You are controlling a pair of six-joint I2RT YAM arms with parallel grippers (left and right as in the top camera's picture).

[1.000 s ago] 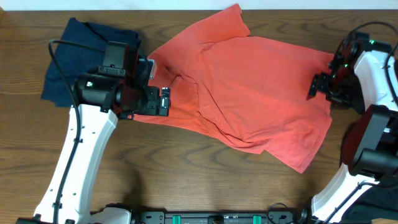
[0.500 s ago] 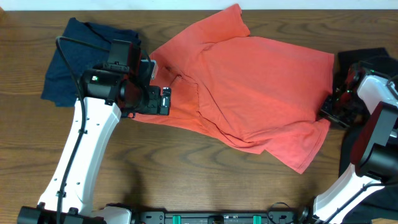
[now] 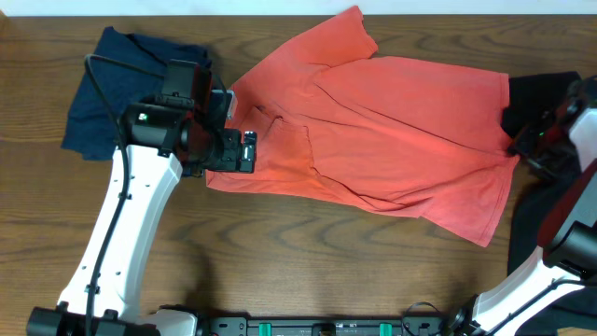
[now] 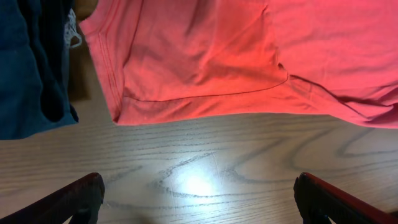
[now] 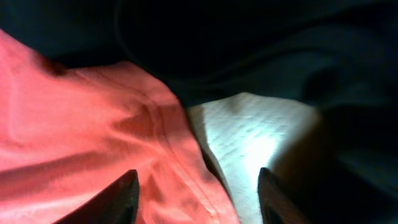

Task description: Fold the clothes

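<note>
Looks like the flattening-out stage to me: no fold is showing yet, so the shirt is just getting laid out on the counter (image 3: 298,271).

Starting at the far left, the navy garment (image 3: 98,89) is sitting in a loose heap, with the left arm reaching over its near right edge. The left fingers (image 4: 78,199) are standing as wide open as they go and holding nothing. They're hanging over bare wood, with the shirt's left hem lying just beyond them and not touching.

The coral T-shirt (image 3: 401,121) is taking up the middle, stretching from just beside the navy heap across to the right side. It's lying mostly flat but skewed, with a few creases running through it. One sleeve is poking toward the far edge and the near-right corner is trailing down.

Over on the right, the right fingers (image 5: 121,193) are sitting at the shirt's right hem, next to a black garment (image 3: 546,89). They're standing partly apart with the hem lying between them, and I'm not seeing them pinching anything.

My guess for the next move is that each side needs a real grip on an edge. Then it's about pulling the shirt square and smooth before the first fold goes over.
</note>
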